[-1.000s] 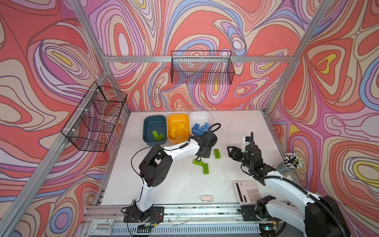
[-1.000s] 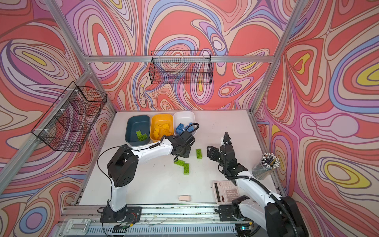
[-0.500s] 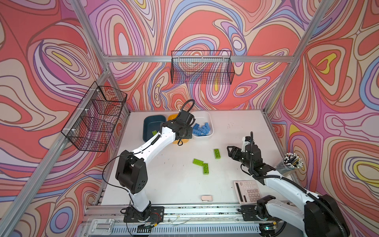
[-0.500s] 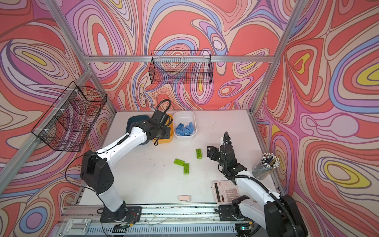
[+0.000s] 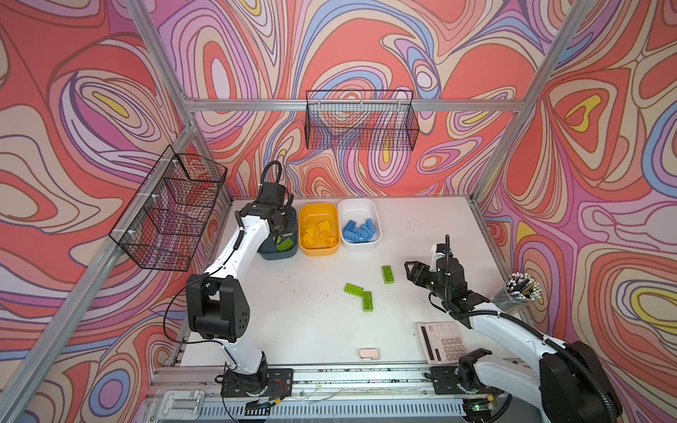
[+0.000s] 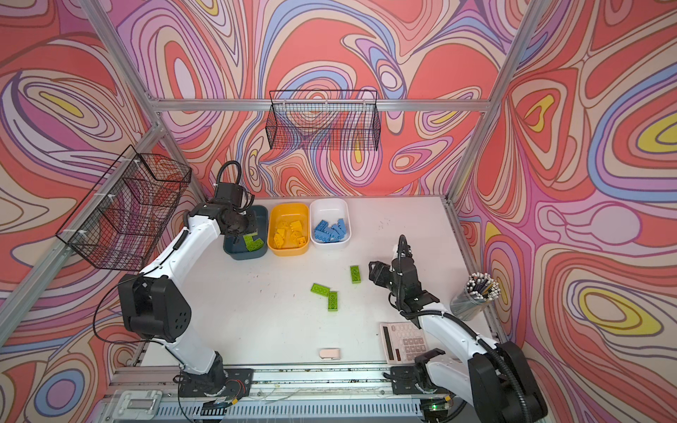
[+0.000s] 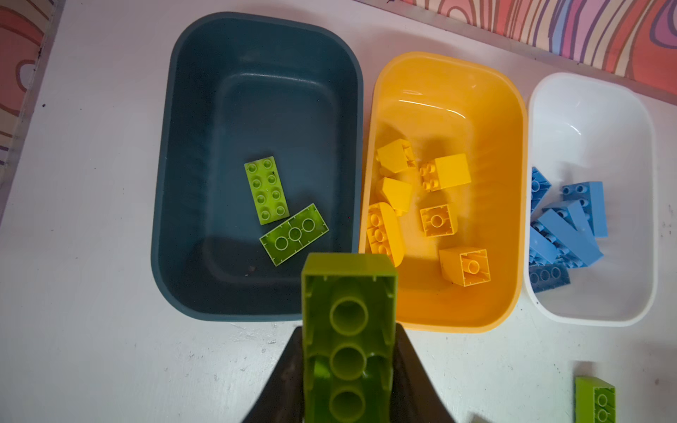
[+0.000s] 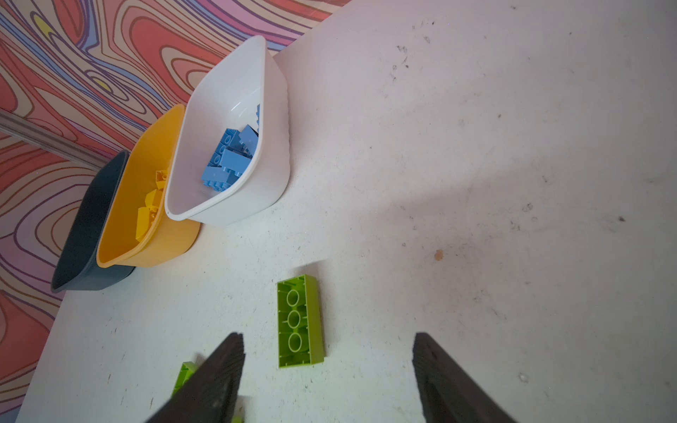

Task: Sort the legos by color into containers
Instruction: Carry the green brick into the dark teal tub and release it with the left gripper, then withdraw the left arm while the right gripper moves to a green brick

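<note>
My left gripper (image 7: 348,327) is shut on a lime green lego (image 7: 348,289), held near the front rim of the dark teal container (image 7: 183,183), between it and the yellow one. Two green legos (image 7: 266,189) lie inside that tub. The yellow container (image 5: 318,251) holds several yellow legos, and the white container (image 5: 361,243) holds several blue legos (image 5: 359,230). Three green legos lie loose mid-table (image 5: 388,274), (image 5: 353,289), (image 5: 367,300). My right gripper (image 5: 408,271) is open and empty, just right of the nearest one (image 8: 298,322).
A pink calculator (image 5: 441,342) and a small pink block (image 5: 369,353) lie near the front edge. A cup of pens (image 5: 520,289) stands at the right edge. Black wire baskets hang on the back wall (image 5: 361,124) and the left wall (image 5: 172,208).
The left arm has swung from beside the loose green legos mid-table to the back left by the teal container, its gripper staying shut. The right arm has not moved.
</note>
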Tool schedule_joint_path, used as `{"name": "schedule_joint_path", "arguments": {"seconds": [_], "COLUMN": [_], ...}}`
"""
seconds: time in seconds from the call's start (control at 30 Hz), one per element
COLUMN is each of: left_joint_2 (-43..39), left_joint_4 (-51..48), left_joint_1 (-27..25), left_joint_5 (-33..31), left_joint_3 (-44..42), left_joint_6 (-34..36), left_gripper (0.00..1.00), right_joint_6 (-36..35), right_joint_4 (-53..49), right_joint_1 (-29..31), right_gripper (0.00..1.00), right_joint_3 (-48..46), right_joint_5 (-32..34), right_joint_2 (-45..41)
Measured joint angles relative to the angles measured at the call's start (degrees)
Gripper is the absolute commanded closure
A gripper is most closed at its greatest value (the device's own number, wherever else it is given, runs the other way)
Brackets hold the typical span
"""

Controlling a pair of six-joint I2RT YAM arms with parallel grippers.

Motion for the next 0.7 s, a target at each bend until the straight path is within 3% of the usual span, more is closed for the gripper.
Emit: {"name": "schedule_joint_path", "arguments": {"seconds": [0.47,0.6,0.7], "left_joint_2": [13.29,17.70,18.93], "left_joint_4": [-0.35,-0.35,-0.46], "left_joint_1": [5.18,5.68,5.68], "left_joint_5": [1.51,1.51,1.46], "left_joint_3": [4.37,6.62,8.00], "left_joint_6": [0.72,0.31,0.28], "left_gripper": [0.71,0.63,0.51], "right_joint_6": [-0.63,-0.90,-1.14], "right_joint_4": [1.66,2.25,2.54], "right_joint_1": [0.00,0.00,0.00], "right_gripper": [0.22,0.22,0.22], "right_joint_3": [-0.07,-0.09,-0.33], "right_joint_5": [-1.22,-2.10,-2.67], "right_joint_2": [0.04,0.48,0.59]}}
